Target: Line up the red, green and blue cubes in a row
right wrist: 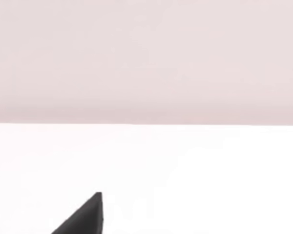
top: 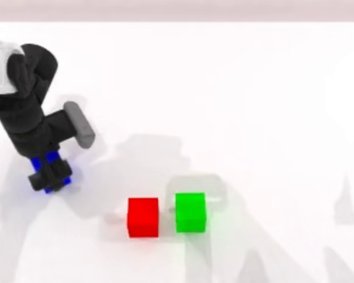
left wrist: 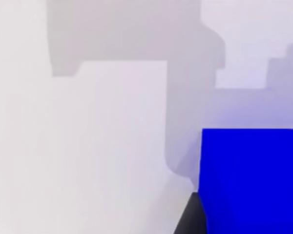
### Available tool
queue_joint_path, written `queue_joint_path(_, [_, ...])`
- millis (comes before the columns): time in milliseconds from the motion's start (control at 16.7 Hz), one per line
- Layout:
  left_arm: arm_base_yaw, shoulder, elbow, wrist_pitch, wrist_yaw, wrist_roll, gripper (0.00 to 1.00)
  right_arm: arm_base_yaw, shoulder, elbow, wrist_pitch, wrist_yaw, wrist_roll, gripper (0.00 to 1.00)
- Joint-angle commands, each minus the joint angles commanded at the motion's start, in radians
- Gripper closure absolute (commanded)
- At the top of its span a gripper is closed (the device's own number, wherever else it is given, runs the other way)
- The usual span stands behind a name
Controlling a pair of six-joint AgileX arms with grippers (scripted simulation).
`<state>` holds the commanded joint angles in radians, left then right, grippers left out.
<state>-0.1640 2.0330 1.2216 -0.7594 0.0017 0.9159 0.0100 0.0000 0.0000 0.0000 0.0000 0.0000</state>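
Three cubes matter here, and two already sit side by side: the red cube (top: 143, 217) and the green cube (top: 190, 212) lie near the desk's (top: 253, 118) six o'clock edge in the top view, just apart, red at nine o'clock of green. The blue cube (top: 49, 167) is well apart from them, out toward nine o'clock, and our left hand (top: 50, 174) is down over it. In the left wrist view the blue cube (left wrist: 249, 180) fills the space right against a dark fingertip (left wrist: 191, 219), so we judge the left hand clamped on its two opposite flat faces, though the far finger is hidden.

We judge the cube rigid and light, with plain matte faces that should not slip much; it will not crush or deform. The best hold is square across two parallel sides near the middle of their height, so it cannot twist when it is lifted and set down at nine o'clock of the red one.

Our right arm is out of the top view; its wrist view shows only bare desk and one dark fingertip (right wrist: 85, 217), so we cannot tell how the right hand stands.
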Motion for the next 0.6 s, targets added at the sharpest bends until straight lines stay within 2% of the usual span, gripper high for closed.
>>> queue_joint_path(420, [0.0,0.0,0.0,0.0,0.0,0.0,1.0,0.0,0.0,0.0,0.0,0.0,0.0,0.0])
queue_joint_path(600, [-0.002,-0.041,0.021,-0.047,0.016,-0.012,1.0,0.0,0.0,0.0,0.0,0.0,0.0,0.0])
